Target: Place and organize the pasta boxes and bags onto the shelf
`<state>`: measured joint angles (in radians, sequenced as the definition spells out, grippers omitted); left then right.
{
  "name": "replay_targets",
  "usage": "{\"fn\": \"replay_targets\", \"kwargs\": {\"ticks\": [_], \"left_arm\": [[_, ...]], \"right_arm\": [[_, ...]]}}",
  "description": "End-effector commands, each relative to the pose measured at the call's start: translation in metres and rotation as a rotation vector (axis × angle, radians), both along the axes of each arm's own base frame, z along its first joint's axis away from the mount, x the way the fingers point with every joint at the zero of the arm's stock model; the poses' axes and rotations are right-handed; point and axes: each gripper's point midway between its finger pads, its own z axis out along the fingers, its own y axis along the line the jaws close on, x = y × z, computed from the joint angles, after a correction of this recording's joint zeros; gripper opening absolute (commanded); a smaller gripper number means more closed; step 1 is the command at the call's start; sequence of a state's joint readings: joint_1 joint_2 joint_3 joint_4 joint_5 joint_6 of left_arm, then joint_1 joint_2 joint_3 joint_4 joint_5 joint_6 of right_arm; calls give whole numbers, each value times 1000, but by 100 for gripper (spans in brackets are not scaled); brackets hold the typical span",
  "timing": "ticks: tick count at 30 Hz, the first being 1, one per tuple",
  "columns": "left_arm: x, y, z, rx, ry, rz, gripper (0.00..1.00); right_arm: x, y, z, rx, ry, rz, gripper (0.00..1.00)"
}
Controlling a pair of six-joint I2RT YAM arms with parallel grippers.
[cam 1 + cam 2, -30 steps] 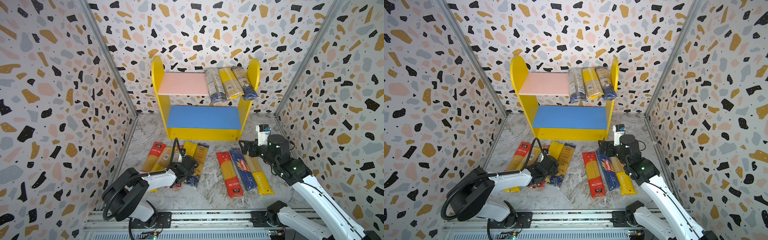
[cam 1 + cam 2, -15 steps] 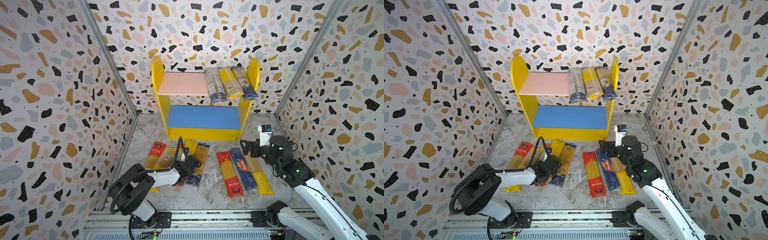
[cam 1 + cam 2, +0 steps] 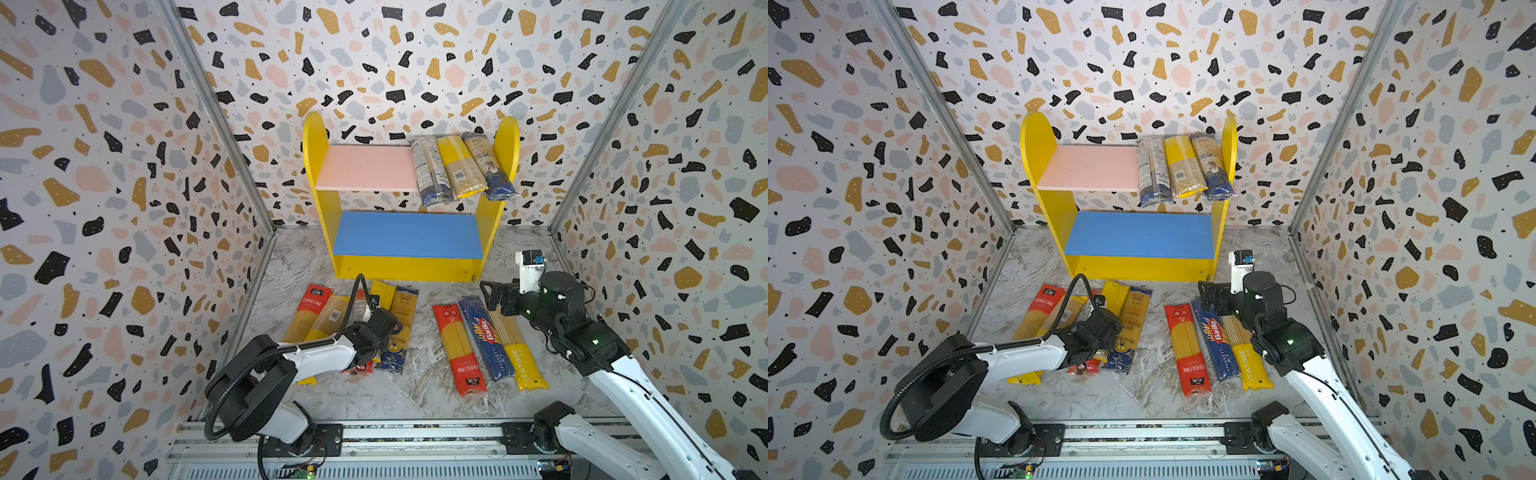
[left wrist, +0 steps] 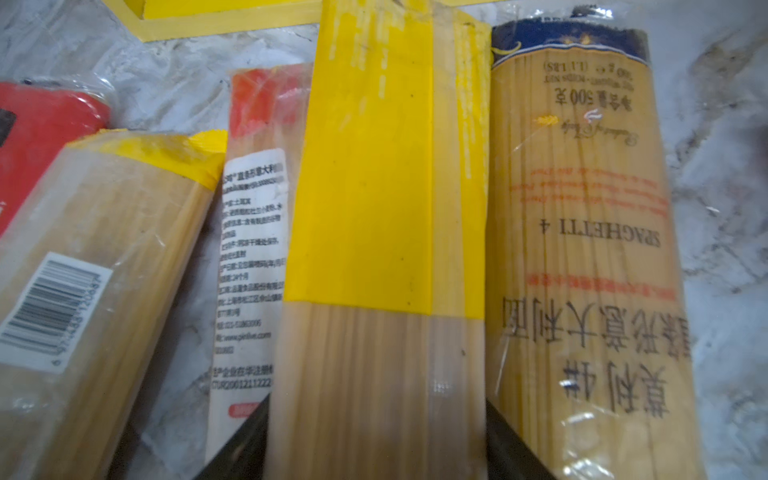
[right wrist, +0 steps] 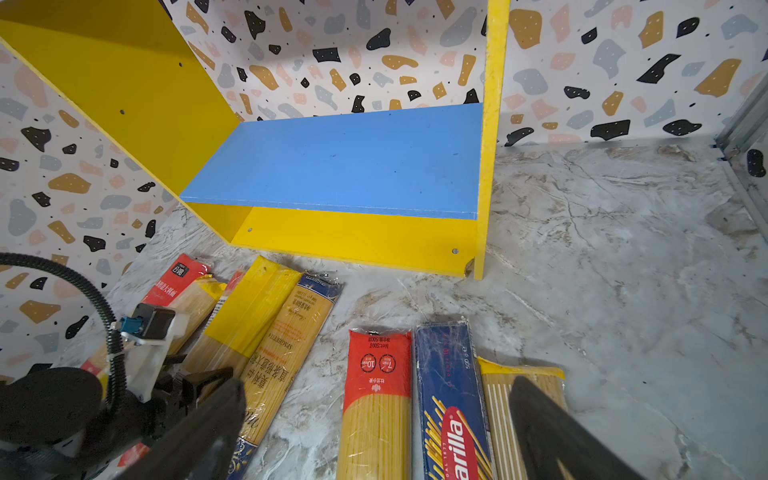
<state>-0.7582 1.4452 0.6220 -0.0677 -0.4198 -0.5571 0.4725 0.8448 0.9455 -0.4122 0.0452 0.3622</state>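
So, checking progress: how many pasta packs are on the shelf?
3, side by side at the right of the pink upper board: grey-printed pack, yellow pack, blue-ended pack. None seems hidden.

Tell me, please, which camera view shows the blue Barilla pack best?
Both top views: the Barilla pack shows whole, label readable, between a red pack and the STATIME pack. The right wrist view shows the pack with one end cut off by the picture's edge. The left wrist view misses it.

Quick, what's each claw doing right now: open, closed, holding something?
Left gripper: jaws either side of the yellow-ended pack; a firm grip cannot be told.
Right gripper: open, holding nothing.
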Motion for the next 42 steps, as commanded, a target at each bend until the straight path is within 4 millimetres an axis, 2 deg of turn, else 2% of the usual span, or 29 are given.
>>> {"fn": "replay_targets", "kwargs": {"ticks": [1, 5, 14, 15, 16, 17, 21, 25, 33, 39, 42], "left_arm": [[-9, -10, 15, -41, 22, -58, 16], [-6, -11, 28, -68, -12, -58, 18], [-10, -18, 16, -91, 32, -79, 17], [-10, -18, 18, -100, 25, -80, 22], [-9, -21, 21, -113, 16, -84, 35], [-7, -23, 24, -123, 9, -86, 44], [-2, -37, 32, -156, 14, -109, 58], [-3, -51, 30, -197, 30, -128, 61], [-15, -57, 12, -209, 70, -130, 61], [-13, -85, 28, -255, 44, -179, 62], [-12, -98, 23, -241, 60, -201, 62]], "right_arm": [[0, -1, 12, 18, -18, -9, 99], [0, 0, 15, 22, -19, -4, 99], [-2, -1, 21, 24, -20, -4, 99], [-2, -1, 20, 24, -18, -3, 99], [-3, -1, 20, 25, -18, -2, 99], [-3, 0, 20, 27, -16, -1, 99], [-3, 0, 20, 33, -18, 0, 99], [-6, -2, 20, 36, -20, -3, 99], [-8, -6, 17, 21, -20, -16, 99], [-9, -5, 17, 30, -23, -10, 99], [-10, -6, 17, 30, -23, -10, 99]]}}
